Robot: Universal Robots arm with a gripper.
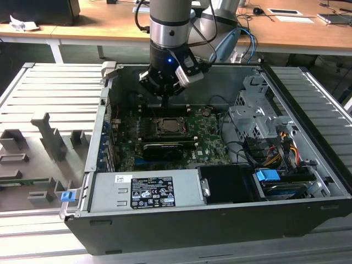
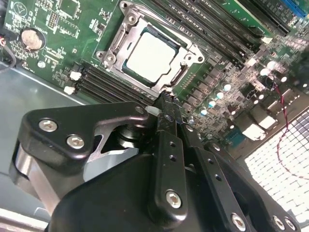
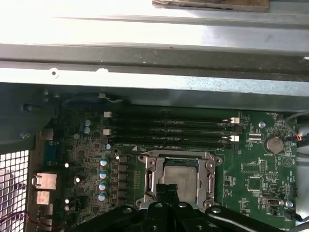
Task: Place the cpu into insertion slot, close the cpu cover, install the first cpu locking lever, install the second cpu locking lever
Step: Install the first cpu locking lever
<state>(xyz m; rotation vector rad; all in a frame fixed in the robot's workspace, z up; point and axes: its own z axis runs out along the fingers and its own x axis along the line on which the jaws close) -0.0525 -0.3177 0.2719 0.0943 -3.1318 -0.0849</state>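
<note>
Silver cpu (image 2: 152,57) lies seated in the slot (image 2: 179,77) on the green board (image 2: 63,29), with the cover (image 2: 126,32) closed down flat around it. Just beside the socket the claw (image 2: 166,104) hangs with its fingers pressed together, holding nothing, inside the open case (image 1: 220,220)

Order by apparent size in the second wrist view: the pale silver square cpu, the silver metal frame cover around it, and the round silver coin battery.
1. The silver metal frame cover, largest.
2. The pale silver square cpu, inside the frame.
3. The round silver coin battery, smallest.
</note>
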